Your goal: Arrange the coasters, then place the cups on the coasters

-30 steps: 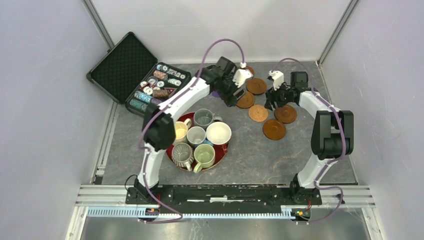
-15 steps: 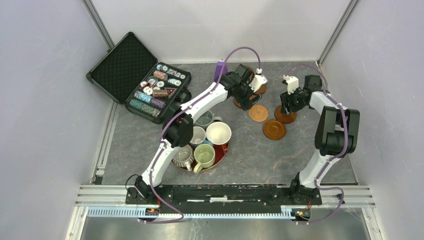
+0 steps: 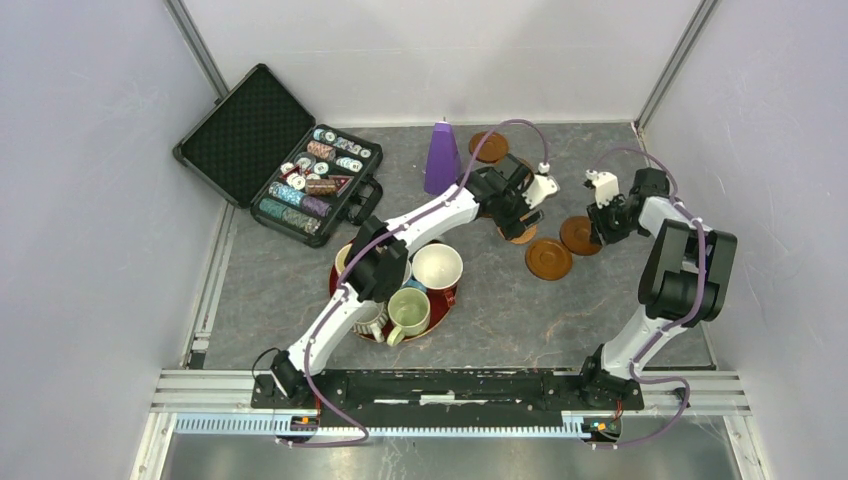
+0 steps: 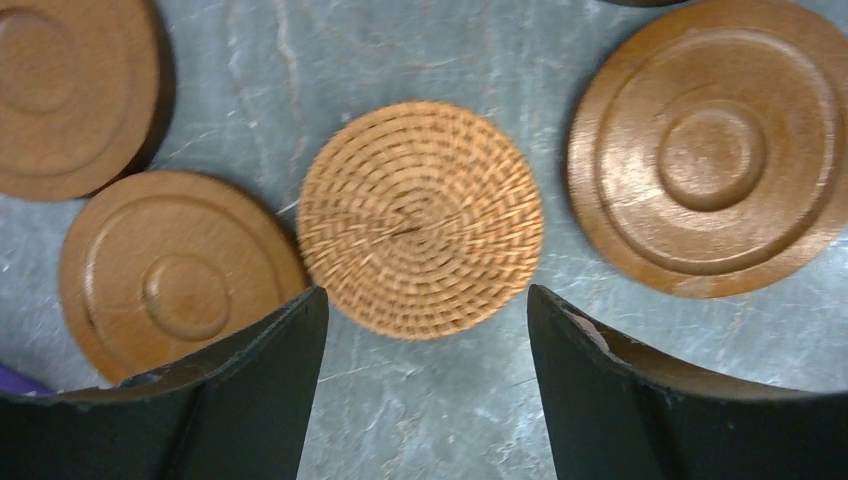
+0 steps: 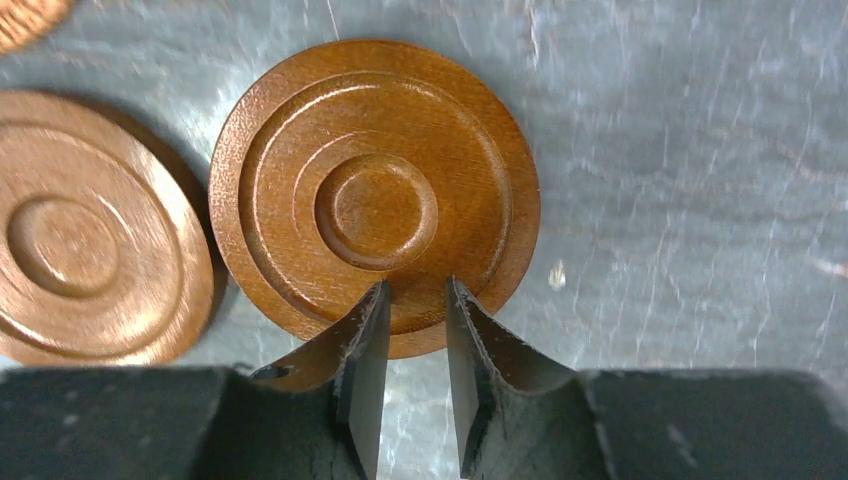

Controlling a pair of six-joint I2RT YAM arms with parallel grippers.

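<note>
Both arms have swung toward the right side of the table (image 3: 560,310) compared with a second ago. With the left arm out of the way, the purple cone (image 3: 440,158) at the back is in plain sight again. The left gripper (image 4: 425,300) now hangs over the woven coaster (image 4: 420,220), spread wide, with one finger on each side of its near edge and nothing held. That coaster lies flat on the table. One brown coaster (image 4: 715,150) is just beside it on one side, and a second brown one (image 4: 180,275) sits right up against it on the other, partly under a finger. The right gripper (image 5: 415,290) has pinched down from fairly wide to a thin slit. Its tips sit over the near rim of the ringed coaster (image 5: 375,195); honestly can't tell if they're pressing on it or just hovering. The neighbour coaster (image 5: 85,255) lies just beside that one, edges about touching. From the top view there's also a far coaster (image 3: 487,147) back near the cone, right next to another brown one. The cups (image 3: 437,266) are all bunched on the red tray (image 3: 450,297) near the left arm, well apart from the coasters.
</note>
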